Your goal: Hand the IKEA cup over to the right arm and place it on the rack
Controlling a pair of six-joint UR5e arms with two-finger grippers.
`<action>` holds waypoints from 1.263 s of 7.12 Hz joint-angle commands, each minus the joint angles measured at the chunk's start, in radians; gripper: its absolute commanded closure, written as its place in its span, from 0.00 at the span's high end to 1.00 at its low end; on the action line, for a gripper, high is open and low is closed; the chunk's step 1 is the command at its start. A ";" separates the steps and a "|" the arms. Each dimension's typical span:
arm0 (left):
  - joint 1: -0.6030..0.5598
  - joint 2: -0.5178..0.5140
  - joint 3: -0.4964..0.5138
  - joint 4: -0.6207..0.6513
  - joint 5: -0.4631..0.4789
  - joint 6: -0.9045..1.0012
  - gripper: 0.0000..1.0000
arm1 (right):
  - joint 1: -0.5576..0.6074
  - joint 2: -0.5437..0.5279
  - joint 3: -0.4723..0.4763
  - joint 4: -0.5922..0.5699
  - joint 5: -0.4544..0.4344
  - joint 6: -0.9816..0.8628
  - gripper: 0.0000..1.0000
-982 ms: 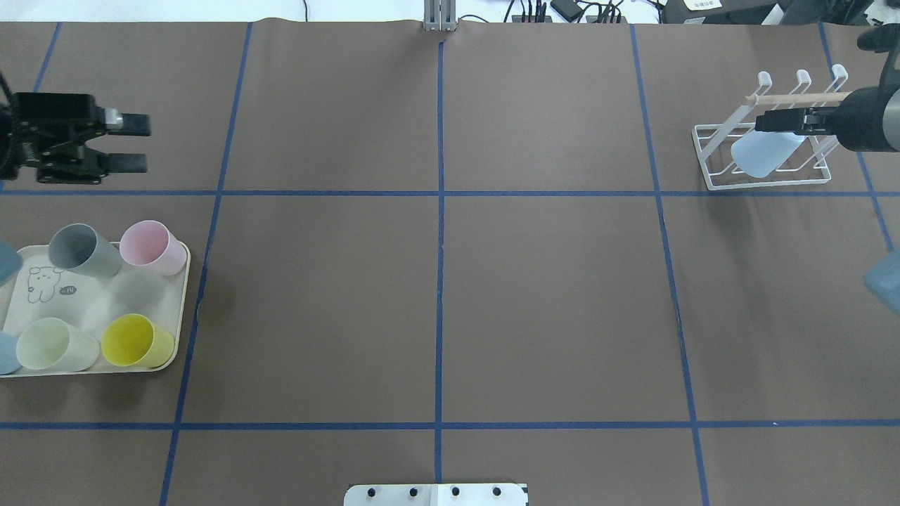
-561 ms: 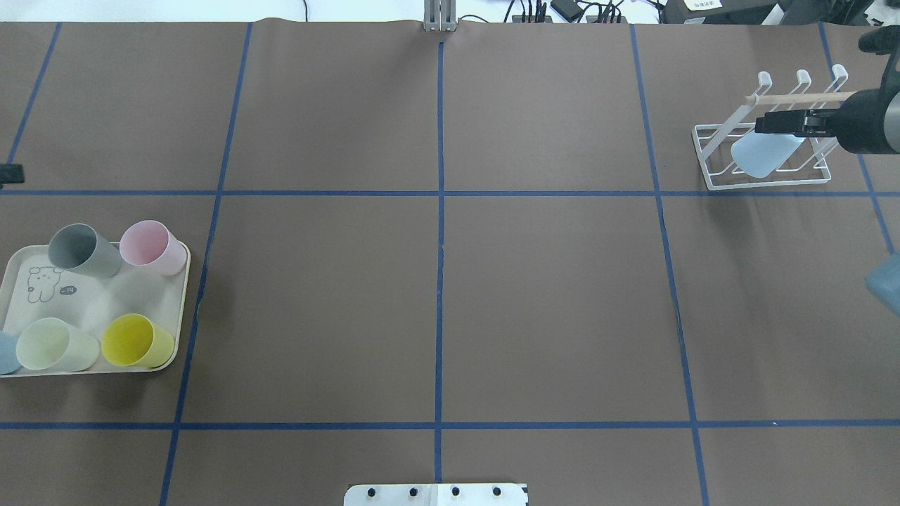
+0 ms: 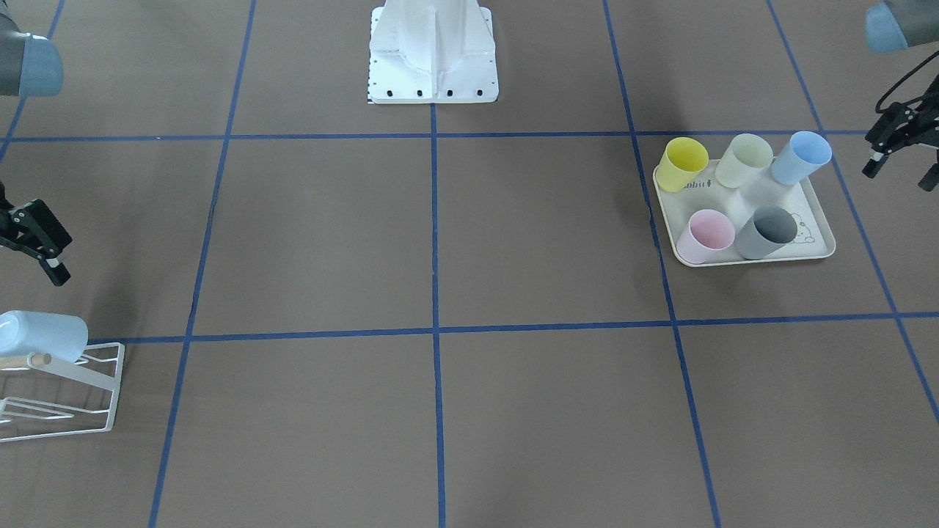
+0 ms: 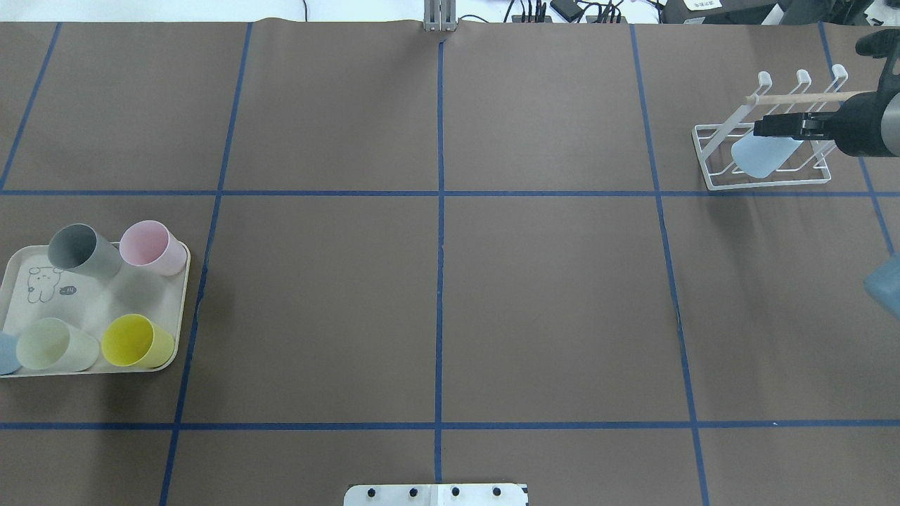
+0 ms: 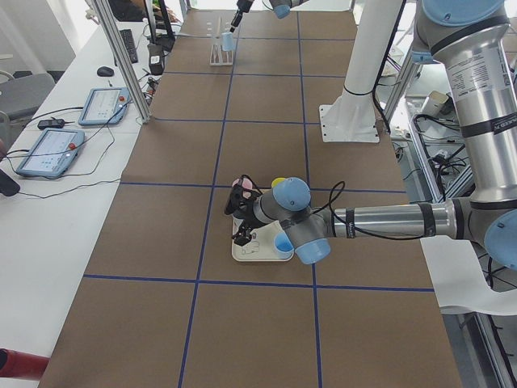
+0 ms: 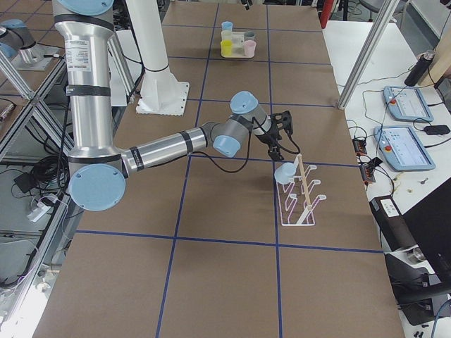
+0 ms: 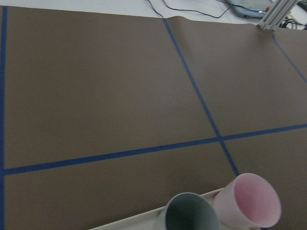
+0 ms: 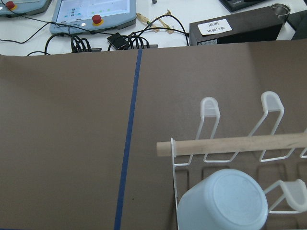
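Resting cup (image 4: 763,158) on rack (image 4: 766,185), right end effector (image 4: 762,128) wide, overhead overlapping, front view apart

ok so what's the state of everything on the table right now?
rack: standing, one cup on it
light blue cup: bottom-up, tilted on rack, not gripped
right gripper: open, empty, above that cup
left gripper: open, empty
yellow cup: upright, empty
pale green cup: upright, empty
blue cup: upright, empty
pink cup: upright, empty
grey cup: upright, empty
tray: flat, holds those five

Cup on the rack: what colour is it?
The cup is pale blue, clearest in the front-facing view.
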 commanded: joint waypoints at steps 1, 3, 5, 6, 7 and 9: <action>0.007 0.034 -0.111 0.175 0.017 0.029 0.99 | -0.009 -0.001 0.000 0.001 -0.004 0.000 0.99; 0.013 0.110 -0.114 0.084 -0.051 0.030 1.00 | -0.012 0.001 0.002 0.000 0.005 0.000 0.99; 0.101 0.111 -0.094 0.087 -0.052 -0.009 0.99 | -0.015 0.001 0.000 0.000 0.005 0.000 0.99; 0.167 0.111 -0.090 0.085 -0.051 -0.090 0.99 | -0.015 0.002 0.002 0.000 0.005 0.000 0.99; 0.227 0.111 -0.044 0.084 -0.040 -0.095 0.99 | -0.017 0.004 0.002 0.000 0.003 0.000 0.99; 0.232 0.113 0.011 0.081 -0.040 -0.086 0.98 | -0.019 0.002 0.002 0.000 0.002 0.000 0.99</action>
